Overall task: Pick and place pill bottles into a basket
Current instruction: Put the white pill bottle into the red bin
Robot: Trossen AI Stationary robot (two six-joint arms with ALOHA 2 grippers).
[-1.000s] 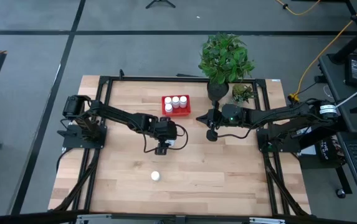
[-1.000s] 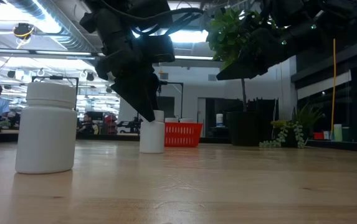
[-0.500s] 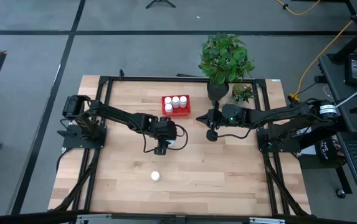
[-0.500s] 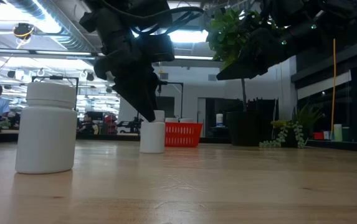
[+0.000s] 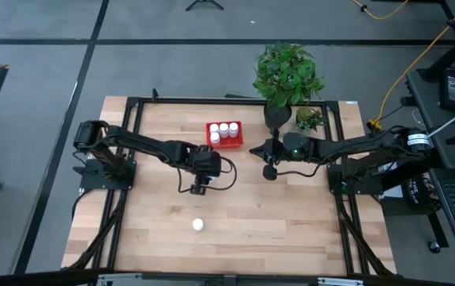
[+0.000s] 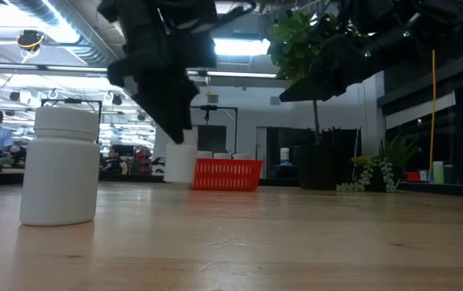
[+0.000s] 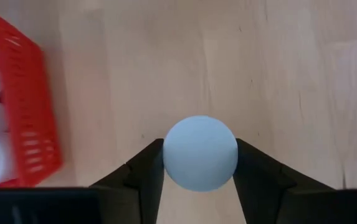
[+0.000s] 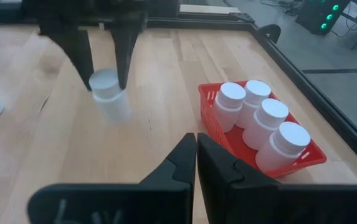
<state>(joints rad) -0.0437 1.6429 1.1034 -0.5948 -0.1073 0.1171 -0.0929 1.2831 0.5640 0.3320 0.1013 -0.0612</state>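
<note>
On the wooden table (image 5: 243,214), the wide front half is bare except for one pill bottle (image 5: 198,225) standing alone, and the red basket (image 5: 234,142) sits toward the back edge with four bottles (image 8: 260,121) inside. The left gripper (image 7: 200,180) clamps a fifth bottle (image 7: 200,152) by its cap just in front of the basket, lifted off the wood. The right gripper (image 8: 195,155) hangs pressed together beside the plant pot (image 5: 278,117); no label can be read.

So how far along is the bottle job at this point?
Done: four pill bottles stand in the red basket. In hand: the left gripper is shut on a fifth bottle, lifted off the table beside the basket. Left: one bottle stands alone on the table. The right gripper hangs shut and empty near the basket.
</note>
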